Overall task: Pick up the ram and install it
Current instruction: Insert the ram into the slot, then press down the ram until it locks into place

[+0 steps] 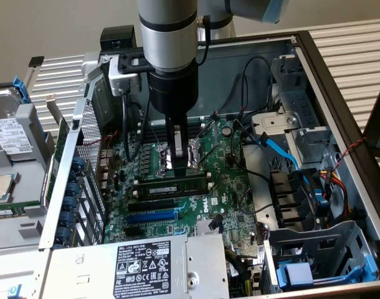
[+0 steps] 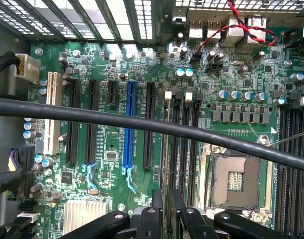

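Seemingly, the arm's black two-fingered gripper point(image 1: 179, 169) is open around the upper edge of the long, thin green circuit-board ram stick point(image 1: 174, 185), which stands in a memory slot on the green motherboard point(image 2: 112, 149), just beside the open metal processor socket point(image 2: 235, 179) and along the narrow black memory slots point(image 2: 184, 149). If the ram stick sits tilted or slightly off a slot's line, pressing down could jam an end, bend the stick or stress the board. A sideways slip could also scrape the exposed socket, and the thick black cable point(image 2: 142, 122) crossing the wrist view might snag.
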Controlling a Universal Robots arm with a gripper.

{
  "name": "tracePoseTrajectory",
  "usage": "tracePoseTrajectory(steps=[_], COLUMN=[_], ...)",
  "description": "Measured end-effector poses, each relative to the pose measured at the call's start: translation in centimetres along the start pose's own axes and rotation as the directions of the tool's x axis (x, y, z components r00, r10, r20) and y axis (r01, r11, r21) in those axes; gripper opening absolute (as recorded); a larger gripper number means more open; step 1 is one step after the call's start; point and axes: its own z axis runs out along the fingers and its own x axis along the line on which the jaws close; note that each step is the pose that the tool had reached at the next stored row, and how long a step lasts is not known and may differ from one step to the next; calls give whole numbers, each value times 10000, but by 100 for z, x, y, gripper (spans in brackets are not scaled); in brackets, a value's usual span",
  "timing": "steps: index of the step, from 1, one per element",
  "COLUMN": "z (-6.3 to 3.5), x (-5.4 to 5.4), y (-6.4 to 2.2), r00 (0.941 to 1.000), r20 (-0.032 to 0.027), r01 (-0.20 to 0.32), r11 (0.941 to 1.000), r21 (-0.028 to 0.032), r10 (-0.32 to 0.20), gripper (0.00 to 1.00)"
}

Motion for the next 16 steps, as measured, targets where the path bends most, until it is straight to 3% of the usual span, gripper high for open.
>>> tracePoseTrajectory(steps=[13,15,16], z=[0,0,0], x=[0,0,0], y=[0,0,0], r00=[10000,10000,10000], r20=[8,8,8], r01=[1,0,0], r11=[10000,10000,10000], r21=[1,1,1], r10=[-1,0,0], gripper=[22,20,13])
